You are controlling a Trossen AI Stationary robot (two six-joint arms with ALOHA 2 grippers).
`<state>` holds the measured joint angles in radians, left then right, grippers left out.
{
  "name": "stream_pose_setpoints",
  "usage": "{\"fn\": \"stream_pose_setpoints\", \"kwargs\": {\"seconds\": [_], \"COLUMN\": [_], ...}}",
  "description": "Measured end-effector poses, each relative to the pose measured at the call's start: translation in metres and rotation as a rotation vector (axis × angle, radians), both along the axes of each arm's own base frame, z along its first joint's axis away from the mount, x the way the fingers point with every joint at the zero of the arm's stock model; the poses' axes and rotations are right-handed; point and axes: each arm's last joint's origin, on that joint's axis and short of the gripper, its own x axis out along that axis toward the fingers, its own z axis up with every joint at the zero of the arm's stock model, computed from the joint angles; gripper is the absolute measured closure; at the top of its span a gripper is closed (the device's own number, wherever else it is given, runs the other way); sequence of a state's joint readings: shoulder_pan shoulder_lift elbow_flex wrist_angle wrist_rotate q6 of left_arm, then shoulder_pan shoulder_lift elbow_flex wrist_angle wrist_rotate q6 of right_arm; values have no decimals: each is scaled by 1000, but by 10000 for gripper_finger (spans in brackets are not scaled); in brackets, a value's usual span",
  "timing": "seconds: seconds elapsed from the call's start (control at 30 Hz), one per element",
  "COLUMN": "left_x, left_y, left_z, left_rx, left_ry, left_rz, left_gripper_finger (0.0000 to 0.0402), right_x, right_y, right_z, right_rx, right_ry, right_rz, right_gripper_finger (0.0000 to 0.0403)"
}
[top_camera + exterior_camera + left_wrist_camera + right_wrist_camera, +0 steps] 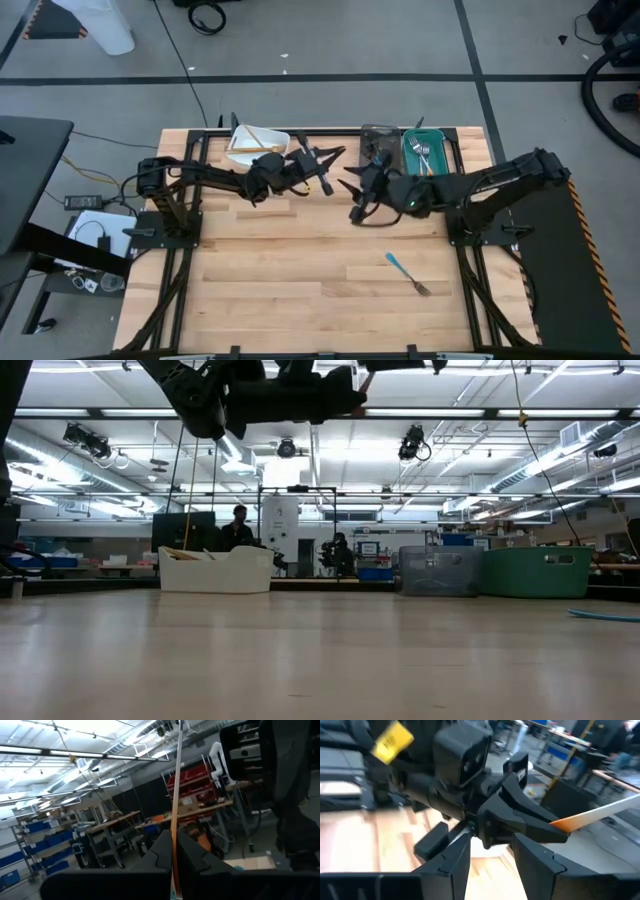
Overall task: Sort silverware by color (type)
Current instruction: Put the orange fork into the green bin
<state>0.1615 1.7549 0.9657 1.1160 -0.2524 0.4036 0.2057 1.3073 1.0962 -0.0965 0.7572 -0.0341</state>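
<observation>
While the left claw (322,160) pinches a thin orange utensil (175,815) up in the air at the top middle of the high view, the right claw (352,187) waits open just beside it. A blue fork (407,273) lies on the desk (300,290) at the lower right, far from the bins. The thin utensil could slip and fall if both claws bump or let go early.

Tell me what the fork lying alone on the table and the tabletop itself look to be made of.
The fork: its blue handle looks like matte plastic, while the grey tines at its end look like metal; too small to be sure. The table: pale wooden planks joined in strips, butcher-block style, with visible grain and a smooth, lightly glossy finish.
</observation>
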Motion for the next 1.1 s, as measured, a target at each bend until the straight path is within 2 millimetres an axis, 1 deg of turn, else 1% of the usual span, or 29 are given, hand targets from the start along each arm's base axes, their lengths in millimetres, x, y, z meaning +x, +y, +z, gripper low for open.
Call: {"fn": "stream_pose_setpoints", "kwargs": {"seconds": [0.13, 0.2, 0.43, 0.5, 0.63, 0.73, 0.83, 1.1], "left_x": [-1, -1, -1, -1, 0, 0, 0, -1], "left_y": [0, 0, -1, -2, -4, -4, -4, -3], "left_z": [2, 2, 4, 4, 4, 4, 4, 4], "left_rx": [-20, -21, -51, -70, -114, -133, -134, -110], "left_ry": [-21, -29, -65, -71, -90, -97, -97, -87], "left_rz": [-5, -7, -46, -82, -168, -181, -177, -114], "left_gripper_finger": [389, 389, 389, 389, 389, 389, 389, 389], "right_x": [-9, -16, -40, -46, -52, -53, -49, -31], "right_y": [-10, -14, -29, -33, -41, -47, -52, -61], "right_z": [14, 15, 0, -3, -8, -8, -8, -16], "right_rx": [12, 2, -58, -75, -88, -85, -87, -123], "right_ry": [-56, -97, -257, -295, -317, -335, -353, -391], "right_rz": [49, 48, 8, 23, 88, 103, 96, 80], "right_gripper_finger": [245, 245, 245, 245, 245, 245, 245, 245]}}
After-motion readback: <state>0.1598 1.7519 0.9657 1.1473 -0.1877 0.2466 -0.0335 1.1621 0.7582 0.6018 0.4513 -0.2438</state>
